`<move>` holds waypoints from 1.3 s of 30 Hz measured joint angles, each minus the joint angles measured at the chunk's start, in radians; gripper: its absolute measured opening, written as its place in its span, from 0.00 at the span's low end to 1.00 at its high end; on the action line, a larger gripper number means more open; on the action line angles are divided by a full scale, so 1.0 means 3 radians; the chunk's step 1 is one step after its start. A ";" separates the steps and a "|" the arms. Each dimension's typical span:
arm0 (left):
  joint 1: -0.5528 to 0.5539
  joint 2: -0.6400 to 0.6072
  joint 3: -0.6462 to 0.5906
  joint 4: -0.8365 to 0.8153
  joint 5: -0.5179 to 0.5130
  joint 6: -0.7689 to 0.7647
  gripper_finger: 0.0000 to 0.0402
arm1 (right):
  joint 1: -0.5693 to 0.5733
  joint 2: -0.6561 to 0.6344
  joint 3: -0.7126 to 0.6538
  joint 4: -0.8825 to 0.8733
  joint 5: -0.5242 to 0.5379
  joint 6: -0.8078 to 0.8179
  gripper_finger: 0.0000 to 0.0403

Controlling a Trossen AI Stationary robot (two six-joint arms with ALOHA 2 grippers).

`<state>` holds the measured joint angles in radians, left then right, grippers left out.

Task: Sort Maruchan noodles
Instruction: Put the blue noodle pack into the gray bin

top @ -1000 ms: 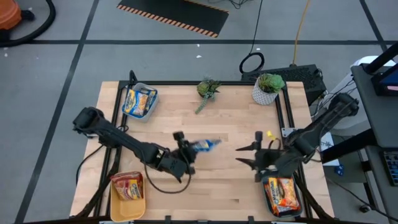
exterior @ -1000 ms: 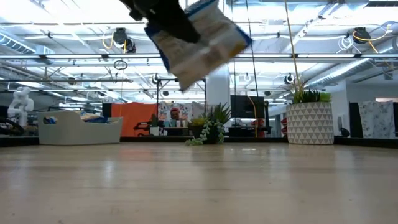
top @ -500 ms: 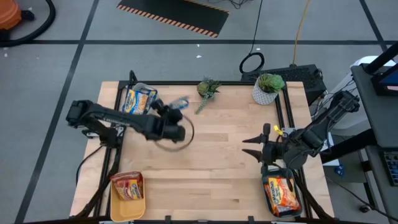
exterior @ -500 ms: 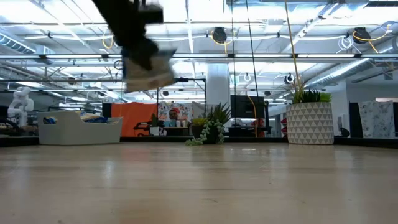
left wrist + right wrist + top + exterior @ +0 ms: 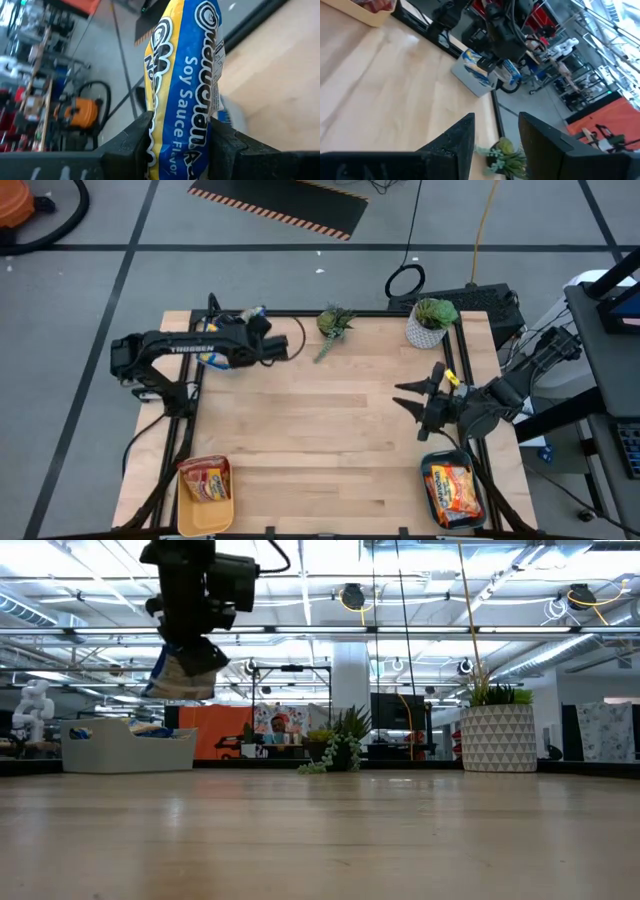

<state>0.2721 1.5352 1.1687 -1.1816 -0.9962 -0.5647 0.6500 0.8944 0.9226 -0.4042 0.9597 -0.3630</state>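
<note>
My left gripper is shut on a blue-and-yellow Maruchan packet and hovers over the grey bin at the table's far left corner. In the low view the packet hangs above the bin. More blue-and-yellow packets lie in that bin, mostly hidden under the arm. My right gripper is open and empty, above the table near its right edge. It sits on the far side of the teal bin, which holds an orange packet. My left gripper pinches the blue-and-yellow packet at one end, with one finger on each flat face. The fingers come at it from above. The packet hangs below them, lifted clear, over the grey bin.
A yellow bin with a red packet sits at the near left corner. A small loose plant and a white potted plant stand along the far edge. The middle of the wooden table is bare.
My left gripper has carried the blue-and-yellow packet from above the table's middle toward the far left corner, turning as it went, and now holds it over the grey bin. My right gripper has drifted toward the far edge, staying open.
</note>
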 joint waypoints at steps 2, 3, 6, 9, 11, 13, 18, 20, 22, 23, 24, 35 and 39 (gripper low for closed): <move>0.0116 0.0000 0.0000 -0.0003 0.0000 0.0016 0.37 | -0.0033 -0.0037 0.0000 0.0000 0.0002 -0.0059 0.36; 0.0173 0.0000 0.0000 -0.0007 0.0000 0.0032 0.37 | -0.0052 -0.0054 0.0000 -0.0003 0.0001 -0.0077 0.36; 0.0327 0.0001 0.0000 -0.0070 0.0001 0.0051 0.37 | -0.0100 -0.0112 0.0000 -0.0012 0.0001 -0.0112 0.36; 0.0453 0.0001 0.0000 -0.0201 0.0000 0.0006 0.37 | -0.0136 -0.0152 0.0000 -0.0032 0.0011 -0.0139 0.36; 0.0506 0.0001 0.0000 -0.0297 0.0000 -0.0059 0.37 | -0.0149 -0.0175 0.0000 -0.0051 0.0019 -0.0139 0.36; 0.0537 0.0001 0.0000 -0.0391 0.0004 -0.0135 0.37 | -0.0161 -0.0192 0.0000 -0.0094 0.0019 -0.0118 0.36; 0.0539 0.0001 0.0000 -0.0474 0.0005 -0.0225 0.37 | -0.0165 -0.0211 -0.0003 -0.0149 0.0021 -0.0056 0.36; 0.0538 0.0001 -0.0002 -0.0510 0.0005 -0.0255 0.37 | -0.0163 -0.0211 -0.0003 -0.0149 0.0020 -0.0037 0.36; 0.0538 0.0001 -0.0047 -0.0505 0.0001 -0.0282 0.37 | -0.0163 -0.0211 -0.0003 -0.0147 0.0020 0.0009 0.36; 0.0538 0.0001 -0.0085 -0.0506 0.0001 -0.0288 0.37 | -0.0164 -0.0211 -0.0003 -0.0147 0.0021 0.0024 0.36; 0.0539 0.0003 -0.0133 -0.0506 0.0000 -0.0299 0.37 | -0.0165 -0.0211 -0.0003 -0.0146 0.0020 0.0026 0.36; 0.0542 0.0003 -0.0626 -0.0502 -0.0096 -0.0345 0.37 | -0.0165 -0.0210 -0.0003 -0.0141 0.0018 0.0034 0.36; 0.0542 0.0003 -0.0702 -0.0447 -0.0092 -0.0408 0.37 | -0.0165 -0.0210 -0.0003 -0.0141 0.0016 0.0031 0.36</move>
<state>0.4347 1.5360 0.9581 -1.3158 -1.0238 -0.6870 0.6006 0.8314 0.9218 -0.4465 0.9646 -0.3536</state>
